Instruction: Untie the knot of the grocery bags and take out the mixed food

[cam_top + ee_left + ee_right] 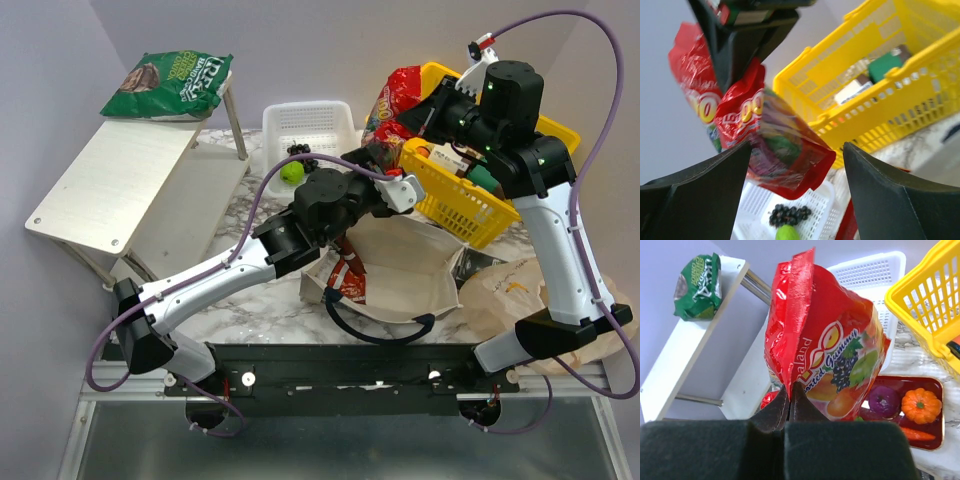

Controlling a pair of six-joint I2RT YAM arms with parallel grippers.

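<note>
The right hand (790,392) is clenched on an edge seam of a red gummy packet (825,335), holding it clear of the counter (260,310) at about 1 o'clock from the open canvas tote (410,270). Pinching the flat seam probably keeps the puffy packet from slipping. The left hand (797,150) is released, its fingers spread wide and facing the packet, likely ready to take or steady it. Another red packet (350,285) lies inside the tote. At 11 o'clock the white basket (330,115) holds grapes (787,215) and a green apple (786,233). The peach plastic bag (510,285) sits at 3 o'clock; I cannot make out its knot.
</note>
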